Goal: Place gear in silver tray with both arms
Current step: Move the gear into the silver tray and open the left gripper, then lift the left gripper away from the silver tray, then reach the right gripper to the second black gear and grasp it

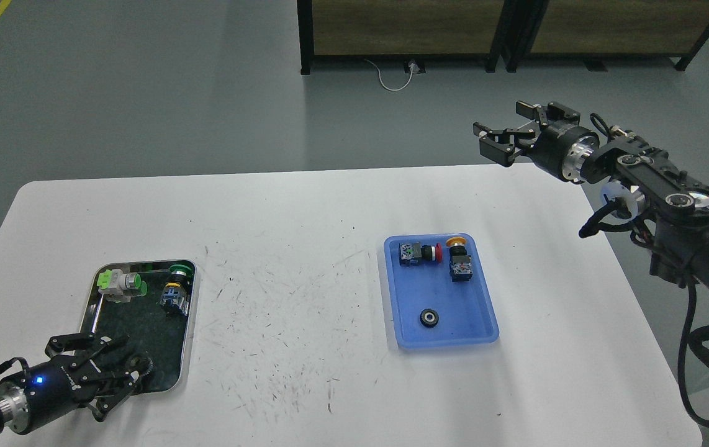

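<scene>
The silver tray (90, 310) lies at the table's near left and holds two green push-button switches (120, 284) (176, 287). A dark round gear (141, 366) lies at the tray's near end. My left gripper (126, 363) hangs over the tray's near rim, fingers spread, tips just left of that gear. A second black gear (428, 318) lies in the blue tray (469, 310) at centre right. My right gripper (506, 133) is open and empty, high above the table's far right edge.
The blue tray also holds a red-button switch (418, 253) and a yellow-button switch (459, 261). The white table (292, 248) is scuffed between the trays. Dark shelving (404, 31) stands on the floor beyond.
</scene>
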`<state>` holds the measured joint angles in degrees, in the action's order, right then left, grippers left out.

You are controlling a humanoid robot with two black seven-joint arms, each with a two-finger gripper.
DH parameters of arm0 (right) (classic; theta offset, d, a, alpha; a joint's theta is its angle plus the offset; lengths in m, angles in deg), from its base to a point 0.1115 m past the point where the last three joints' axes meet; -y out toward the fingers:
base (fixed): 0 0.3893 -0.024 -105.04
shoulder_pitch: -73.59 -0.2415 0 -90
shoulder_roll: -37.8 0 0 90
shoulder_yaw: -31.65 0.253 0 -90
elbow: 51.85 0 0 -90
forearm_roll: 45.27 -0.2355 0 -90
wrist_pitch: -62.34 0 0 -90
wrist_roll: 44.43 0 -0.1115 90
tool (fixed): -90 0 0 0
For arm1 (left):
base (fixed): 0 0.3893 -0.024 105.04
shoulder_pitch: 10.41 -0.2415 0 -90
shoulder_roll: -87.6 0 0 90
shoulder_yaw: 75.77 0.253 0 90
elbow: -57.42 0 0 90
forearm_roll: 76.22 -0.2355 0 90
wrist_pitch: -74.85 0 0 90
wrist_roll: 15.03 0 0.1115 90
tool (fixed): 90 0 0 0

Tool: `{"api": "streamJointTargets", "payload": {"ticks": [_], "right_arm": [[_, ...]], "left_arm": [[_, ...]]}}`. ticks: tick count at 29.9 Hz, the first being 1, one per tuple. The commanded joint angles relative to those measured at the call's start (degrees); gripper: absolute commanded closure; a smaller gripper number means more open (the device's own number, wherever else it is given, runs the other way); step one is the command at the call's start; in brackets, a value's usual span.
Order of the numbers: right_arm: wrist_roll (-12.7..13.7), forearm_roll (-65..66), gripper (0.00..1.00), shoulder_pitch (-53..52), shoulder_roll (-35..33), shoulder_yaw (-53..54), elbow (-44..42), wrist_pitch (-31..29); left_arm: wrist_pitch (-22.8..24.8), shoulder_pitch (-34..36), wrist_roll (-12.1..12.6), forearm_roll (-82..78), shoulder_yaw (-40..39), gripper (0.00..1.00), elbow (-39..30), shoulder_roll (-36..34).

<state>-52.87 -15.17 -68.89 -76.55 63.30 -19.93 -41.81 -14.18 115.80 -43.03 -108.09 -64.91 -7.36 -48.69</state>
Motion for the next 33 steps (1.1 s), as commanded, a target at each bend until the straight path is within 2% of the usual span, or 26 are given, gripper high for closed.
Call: {"api": "streamJointTargets", "payload": {"ticks": [1, 7, 13, 21, 23, 29, 33], "right_arm": [[0.00, -0.04, 0.06, 0.01, -0.08, -0.80, 0.60, -0.09], [0.26, -0.04, 0.06, 0.10, -1.83, -5.63, 7.79, -0.09], [0.44, -0.39, 0.06, 0.10, -7.72, -13.63, 18.16, -0.97], [0.97, -0.56, 0.06, 0.10, -14.93, -22.06, 28.36, -4.57], [0.97, -0.48, 0.06, 0.19, -15.81, -24.26, 29.86, -5.01], [1.05, -0.04, 0.06, 1.33, -15.99, -28.04, 31.27, -5.10], [1.05, 0.84, 0.06, 2.90, -15.20, -30.25, 31.18, -5.10]], "left_arm": [[0.00, 0.09, 0.00, 0.76, -0.14, 0.31, 0.36, 0.23], [0.27, 0.26, 0.00, 3.03, -7.24, 0.16, 1.68, -0.12], [0.97, 4.04, 0.00, 8.74, -12.08, 0.03, 3.70, -0.21], [0.88, 9.92, 0.00, 13.50, -16.83, 0.02, 3.96, 0.75], [0.36, 10.98, 0.75, 13.68, -17.71, 0.02, 3.88, 1.02], [-0.61, 12.13, 2.60, 13.68, -20.61, 0.02, 3.88, 2.69], [-1.93, 12.57, 2.69, 13.68, -20.70, 0.02, 3.88, 3.39]]}}
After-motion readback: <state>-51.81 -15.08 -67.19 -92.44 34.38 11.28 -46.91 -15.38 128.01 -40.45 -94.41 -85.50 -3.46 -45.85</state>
